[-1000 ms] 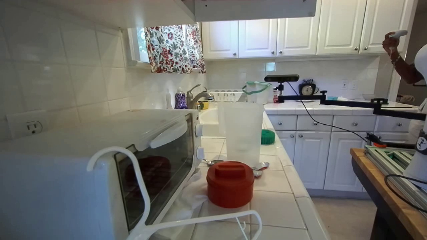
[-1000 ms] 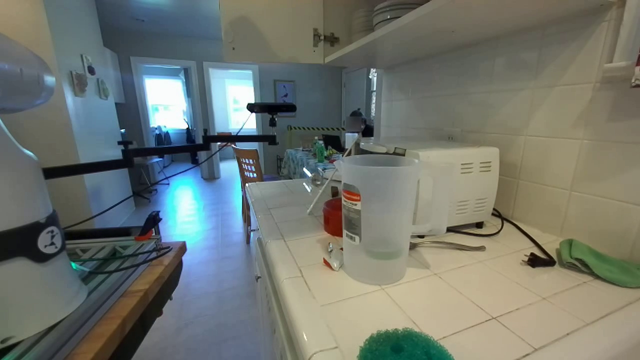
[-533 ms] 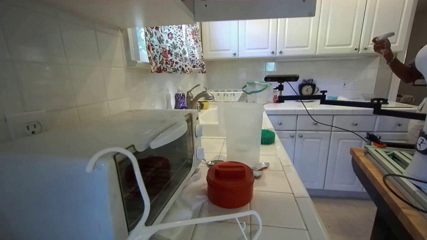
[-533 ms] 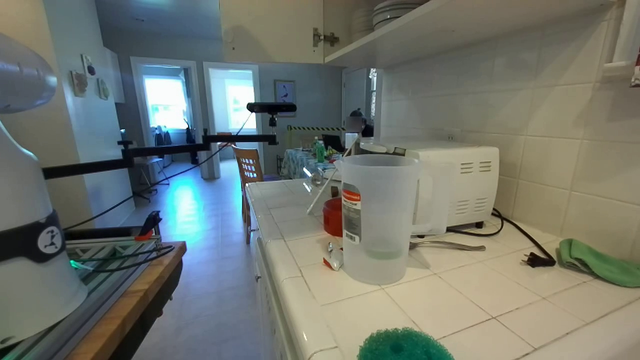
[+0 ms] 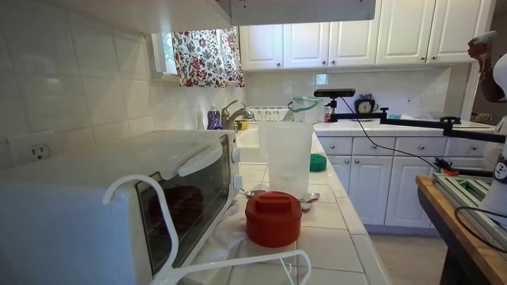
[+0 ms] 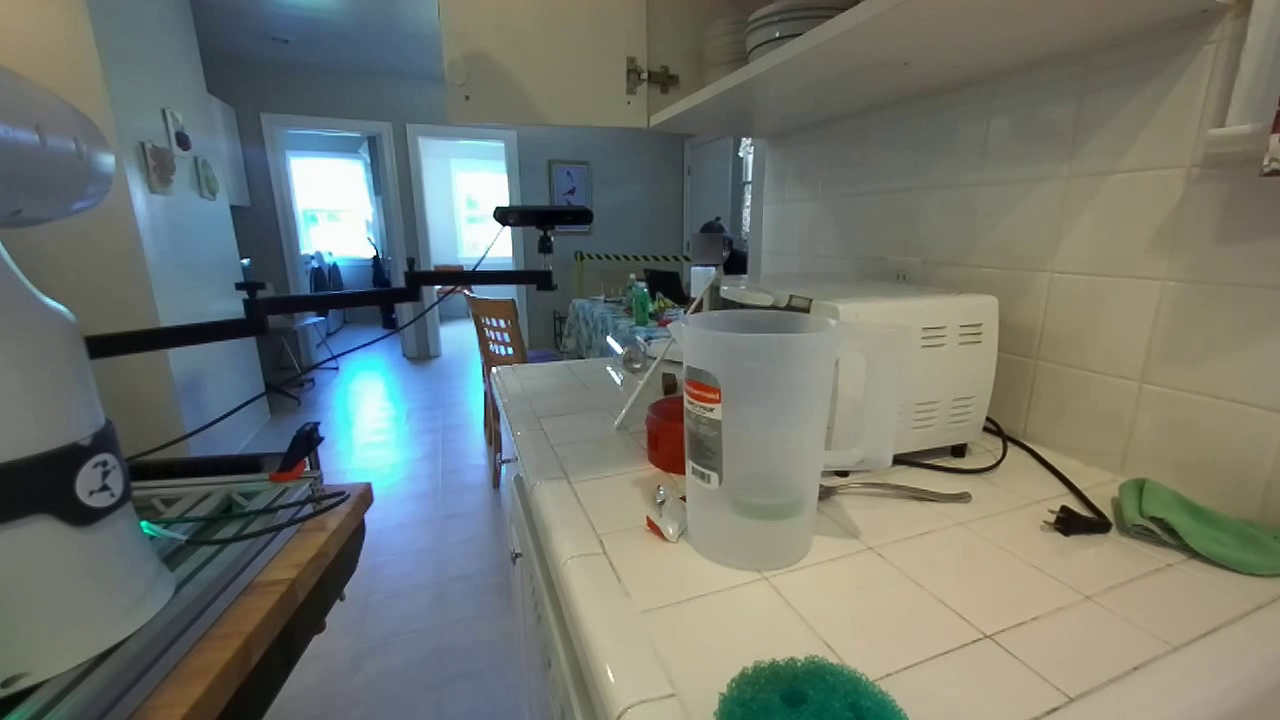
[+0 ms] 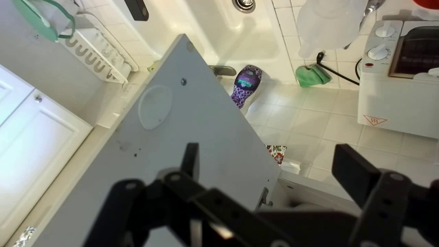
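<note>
In the wrist view my gripper (image 7: 268, 152) stands wide open, with nothing between its fingers. Nearest to it is an open cabinet door (image 7: 212, 116), a pale grey panel that passes behind the left fingertip; I cannot tell whether they touch. The door's metal hinge (image 7: 263, 199) and the cabinet's inside edge (image 7: 315, 187) show low between the fingers. In both exterior views the door (image 5: 303, 12) (image 6: 545, 65) hangs at the top, above the counter. Only the white arm (image 6: 60, 400) shows in the exterior views, at the side; the gripper itself is outside them.
On the tiled counter stand a frosted pitcher (image 6: 750, 440), a red lidded container (image 5: 273, 221), a white toaster oven (image 6: 945, 370) and a green scrubber (image 5: 318, 162). Plates (image 6: 790, 25) sit on the cabinet shelf. A camera on a black bracket (image 5: 414, 122) juts over the aisle.
The arm's upper part has shifted very slightly right in an exterior view. A person's hand with a white controller has moved left, then back right. The counter objects are unchanged.
</note>
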Action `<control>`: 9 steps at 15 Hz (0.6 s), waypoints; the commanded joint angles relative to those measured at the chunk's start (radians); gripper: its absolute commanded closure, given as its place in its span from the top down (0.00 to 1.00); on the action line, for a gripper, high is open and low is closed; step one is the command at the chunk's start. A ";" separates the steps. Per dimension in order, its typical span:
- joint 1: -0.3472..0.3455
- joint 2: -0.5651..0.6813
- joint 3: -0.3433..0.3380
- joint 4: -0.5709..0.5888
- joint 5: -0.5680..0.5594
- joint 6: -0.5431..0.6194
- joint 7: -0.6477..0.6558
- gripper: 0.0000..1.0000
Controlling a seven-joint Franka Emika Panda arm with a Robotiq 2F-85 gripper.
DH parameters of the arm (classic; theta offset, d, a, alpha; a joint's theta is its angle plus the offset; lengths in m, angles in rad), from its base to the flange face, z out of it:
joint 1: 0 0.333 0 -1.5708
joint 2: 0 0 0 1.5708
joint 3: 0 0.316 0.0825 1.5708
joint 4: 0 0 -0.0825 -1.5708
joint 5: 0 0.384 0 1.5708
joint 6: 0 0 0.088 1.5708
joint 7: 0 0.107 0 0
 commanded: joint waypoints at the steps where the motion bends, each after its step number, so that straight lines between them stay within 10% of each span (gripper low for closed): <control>1: -0.033 -0.009 0.012 0.001 0.024 0.010 -0.021 1.00; 9: -0.071 0.016 0.002 0.005 0.007 0.083 -0.041 1.00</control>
